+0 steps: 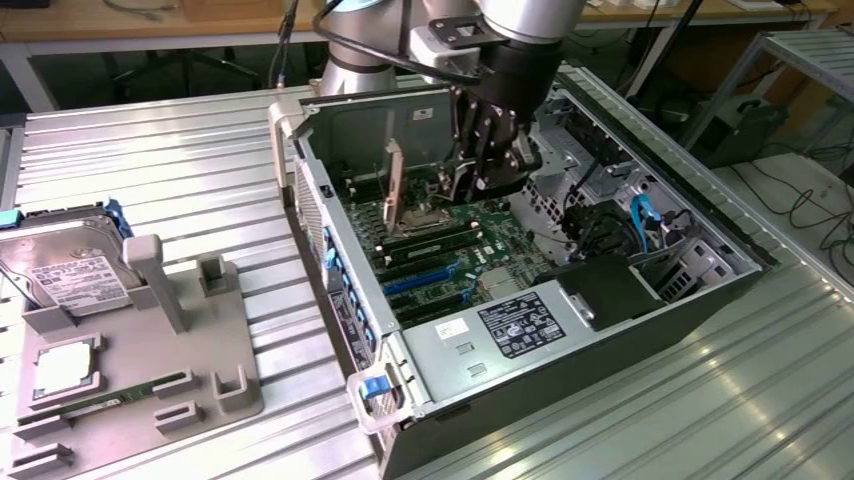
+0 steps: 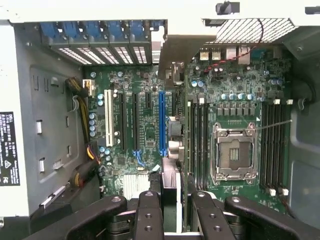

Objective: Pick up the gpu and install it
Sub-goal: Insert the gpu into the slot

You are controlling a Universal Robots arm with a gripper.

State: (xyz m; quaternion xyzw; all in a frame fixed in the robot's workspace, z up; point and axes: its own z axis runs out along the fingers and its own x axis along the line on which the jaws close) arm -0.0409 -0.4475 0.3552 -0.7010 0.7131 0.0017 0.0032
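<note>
1. I am clamping my claw (image 2: 170, 210) on the gpu (image 2: 170, 150), card edge-on between my fingers (image 2: 148, 215).
2. I am holding it over the motherboard (image 1: 461, 255), inside the open computer case (image 1: 441, 350).
3. Installing seems underway; seating calls for aligning with the blue slot (image 2: 161, 122).

One open computer case (image 1: 587, 330), one hard drive (image 1: 67, 272), one grey fixture tray (image 1: 200, 370).

White label on hard drive (image 1: 70, 275), black sticker on case (image 1: 529, 322) — print unreadable

A ribbed silver metal worktop (image 1: 174, 160) catches bright light; long wooden benches (image 1: 147, 25) run behind; black cables (image 1: 801, 195) trail across the pale floor (image 1: 781, 215).
</note>
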